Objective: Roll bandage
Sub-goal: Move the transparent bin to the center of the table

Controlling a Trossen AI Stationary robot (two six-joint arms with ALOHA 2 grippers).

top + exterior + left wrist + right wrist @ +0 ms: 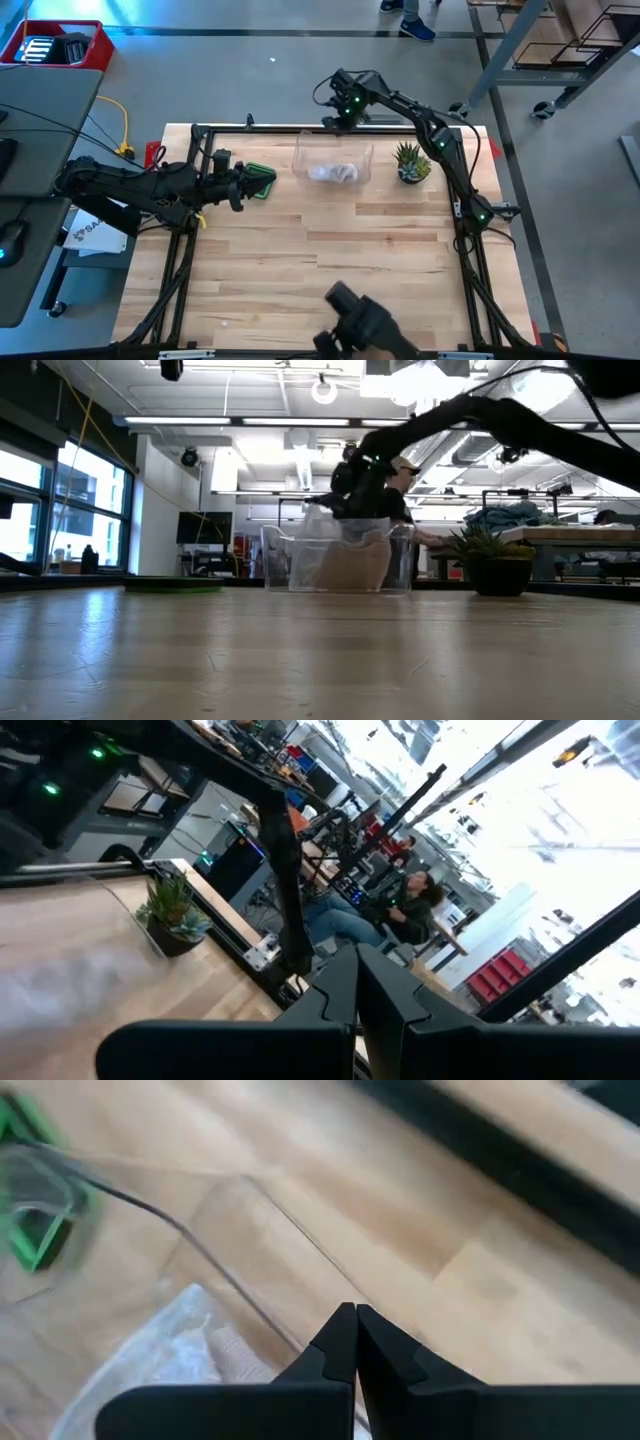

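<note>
- No brand or label can be read on the table's things; a white paper [92, 232] lying off the table's left edge carries dark lettering, of which only "SA" shows.
- The bandage [334, 173], a crumpled white heap, lies inside a clear plastic bin [362, 158] near the middle of the table's [330, 270] far edge.
- The right gripper [338, 108] hangs just past the far edge, behind the bin, its fingers [340, 1342] pressed together on nothing.
- The left gripper [244, 187] sits near the far-left corner, fingers [345, 982] also together and empty, high above a green tool [262, 180].
- Only the high view shows the green tool's place below the left gripper; the low view gives it as a thin green strip [172, 587].
- The right wrist view alone shows the bin's rim close up with the bandage [195, 1355] below.
- A potted plant [411, 163] stands to the right of the bin, towards the far-right corner.
- The low and left wrist views show a seated person [400, 910] in the room beyond.
- A red crate [62, 46] sits off the table, beyond its far-left corner.
</note>
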